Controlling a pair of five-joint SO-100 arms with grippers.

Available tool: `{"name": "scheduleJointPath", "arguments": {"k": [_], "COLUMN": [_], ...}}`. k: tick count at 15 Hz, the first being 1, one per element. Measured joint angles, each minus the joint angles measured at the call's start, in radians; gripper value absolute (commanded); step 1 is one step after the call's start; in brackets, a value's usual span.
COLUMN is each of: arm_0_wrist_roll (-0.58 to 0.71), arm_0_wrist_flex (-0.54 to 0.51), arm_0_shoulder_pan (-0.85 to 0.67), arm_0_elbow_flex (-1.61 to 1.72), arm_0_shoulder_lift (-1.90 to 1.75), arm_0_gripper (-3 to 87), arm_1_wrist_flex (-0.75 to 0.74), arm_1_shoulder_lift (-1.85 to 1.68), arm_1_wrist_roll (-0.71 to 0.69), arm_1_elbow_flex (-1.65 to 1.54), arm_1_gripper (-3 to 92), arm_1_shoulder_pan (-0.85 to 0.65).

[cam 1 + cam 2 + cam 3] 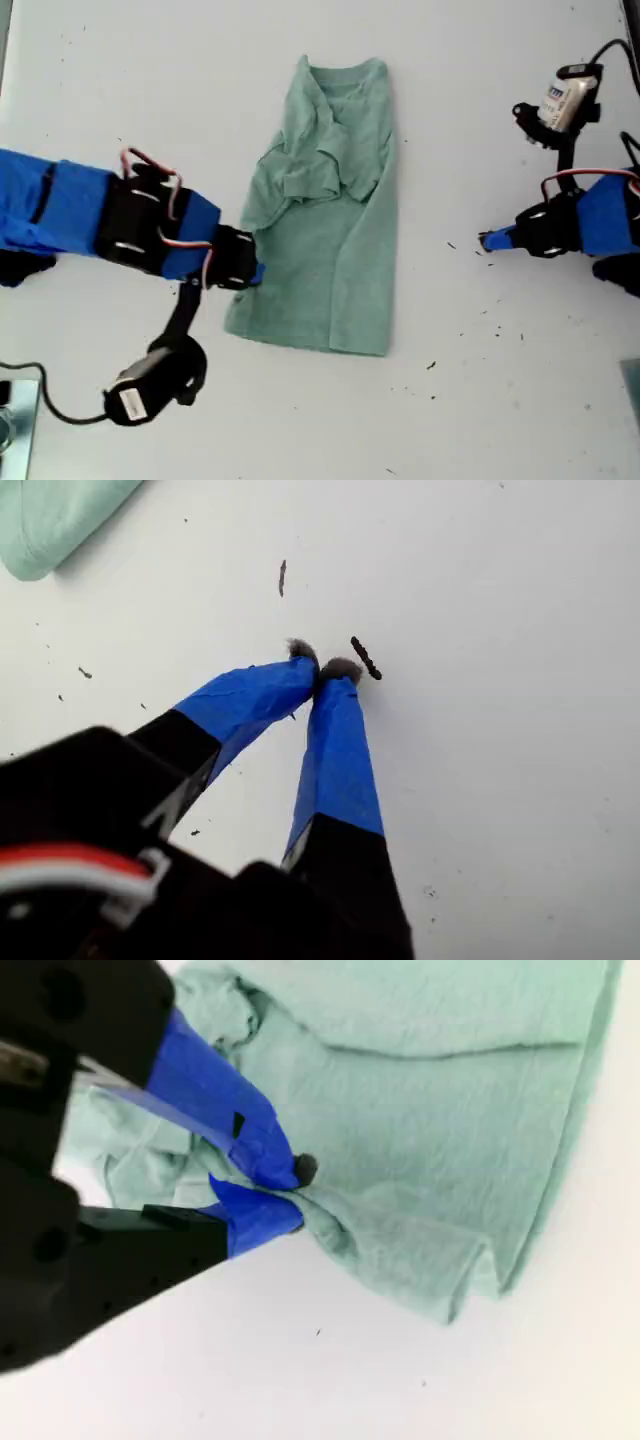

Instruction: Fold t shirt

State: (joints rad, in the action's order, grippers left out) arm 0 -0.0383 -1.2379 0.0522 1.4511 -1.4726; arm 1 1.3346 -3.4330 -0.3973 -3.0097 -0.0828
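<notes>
My second gripper point(292, 1195) has its blue-taped jaws pinched on a fold of the shirt point(325, 210) at the cloth's long edge nearest the exterior view's left, about two thirds of the way down from the collar. My first gripper point(322, 668) sits on the bare worktop point(480, 400) toward the exterior view's right edge, its tips pressed together with nothing between them, and well apart from the shirt; only a corner of the cloth shows in its wrist view. Small dark specks and a short dark sliver point(365, 658) lie scattered on the white surface around that gripper. The shirt lies in the middle of the worktop, folded into a narrow upright strip, collar toward the far edge, one sleeve bunched and rumpled across its chest. Nothing stands between either gripper and the cloth.
</notes>
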Motion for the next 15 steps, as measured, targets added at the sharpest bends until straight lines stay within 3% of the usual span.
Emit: {"name": "scheduleJointPath", "arguments": {"k": [1, 2, 3, 5, 7, 8, 11, 12, 13, 15], "arm_0_wrist_roll": [0.032, 0.064, 0.092, 0.149, 0.160, 0.163, 0.166, 0.153, 0.130, 0.069], "arm_0_wrist_flex": [0.000, 0.012, 0.074, 0.104, 0.061, -0.035, -0.272, -0.285, -0.225, 0.058], "arm_0_shoulder_pan": [0.002, 0.002, 0.002, -0.005, -0.014, -0.018, -0.071, -0.101, -0.133, -0.150], "arm_0_elbow_flex": [-0.186, -0.376, -0.472, -0.529, -0.537, -0.535, -0.410, -0.238, 0.006, 0.627], "arm_0_shoulder_lift": [0.163, 0.321, 0.417, 0.534, 0.545, 0.506, 0.091, -0.110, -0.341, -0.891], "arm_0_gripper": [1.4, 18.1, 25.9, 27.7, 29.5, 28.0, 7.5, 4.8, -0.1, -0.2], "arm_1_wrist_flex": [0.006, 0.009, 0.009, 0.009, 0.012, 0.014, 0.014, 0.014, 0.014, 0.014], "arm_1_shoulder_lift": [0.000, 0.000, 0.000, 0.000, 0.000, -0.002, -0.006, -0.006, -0.006, -0.006], "arm_1_wrist_roll": [0.000, 0.000, 0.000, 0.008, 0.008, 0.009, 0.009, 0.009, 0.009, 0.009], "arm_1_elbow_flex": [0.000, 0.000, 0.000, 0.000, 0.000, 0.000, 0.000, 0.000, 0.000, 0.000], "arm_1_gripper": [2.4, 2.4, 2.4, 2.4, 2.4, 2.4, 2.4, 2.4, 2.4, 2.4], "arm_1_shoulder_pan": [0.000, 0.000, 0.000, 0.000, 0.000, 0.000, 0.000, 0.000, 0.000, 0.000]}}
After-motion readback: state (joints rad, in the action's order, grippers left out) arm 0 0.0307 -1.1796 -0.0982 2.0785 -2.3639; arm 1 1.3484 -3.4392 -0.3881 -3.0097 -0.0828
